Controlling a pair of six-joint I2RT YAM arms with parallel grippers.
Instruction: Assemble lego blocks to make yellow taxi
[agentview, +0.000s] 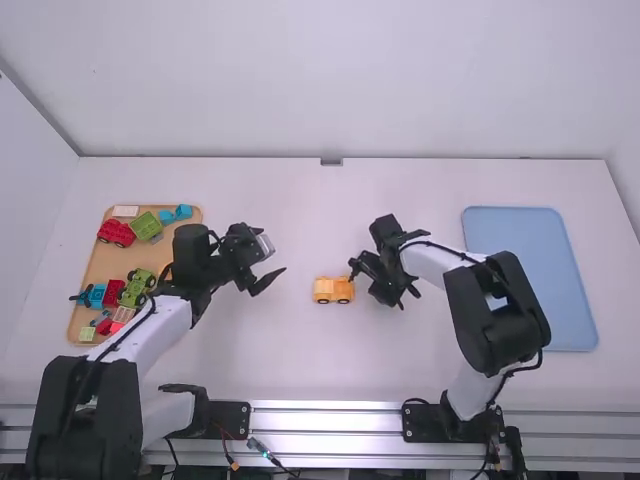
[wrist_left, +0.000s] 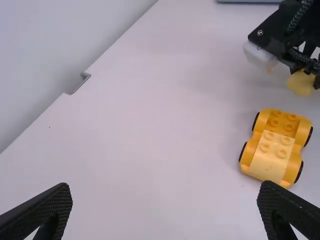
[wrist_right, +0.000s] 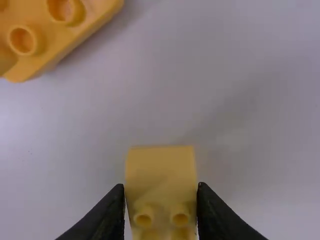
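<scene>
Though the yellow block is kinda cut off, right gripper pinching it, wheeled base lengthwise left-to-right, left gripper spread wide

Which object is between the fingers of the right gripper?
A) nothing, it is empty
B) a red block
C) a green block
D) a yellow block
D: the right gripper has one finger against each side of a yellow block.
</scene>
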